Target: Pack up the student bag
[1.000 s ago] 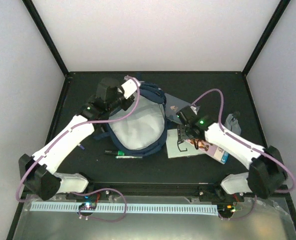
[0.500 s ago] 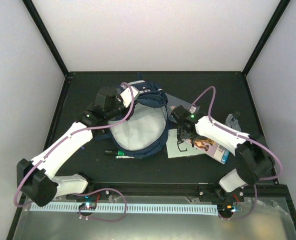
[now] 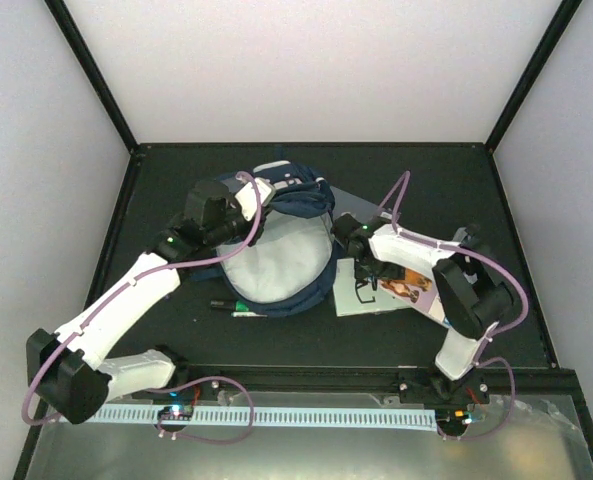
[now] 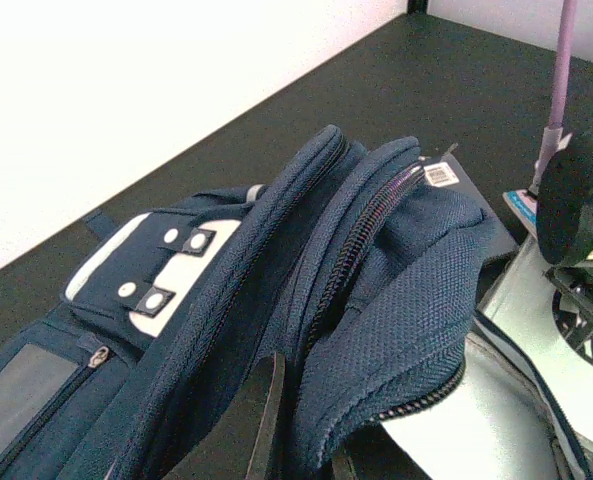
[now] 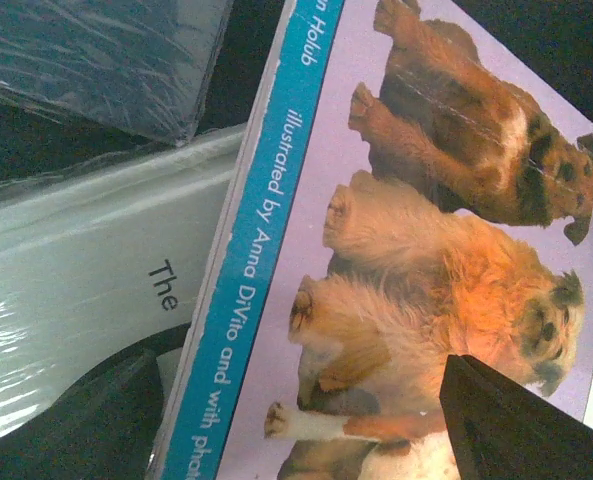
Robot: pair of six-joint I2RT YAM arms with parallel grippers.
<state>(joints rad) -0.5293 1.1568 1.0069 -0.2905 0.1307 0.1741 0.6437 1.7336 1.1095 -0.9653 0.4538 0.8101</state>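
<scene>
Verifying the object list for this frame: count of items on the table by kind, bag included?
Backpack: 1
Books: 2 (dog book, pale green book)
Dark wrapped flat item: 1
Writing tools: 2 (marker, pen)
Total visible: 6

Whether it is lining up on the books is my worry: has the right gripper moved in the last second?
Yes. The right gripper has swung left toward the bag, over the dog book, which lies unmoved.
</scene>
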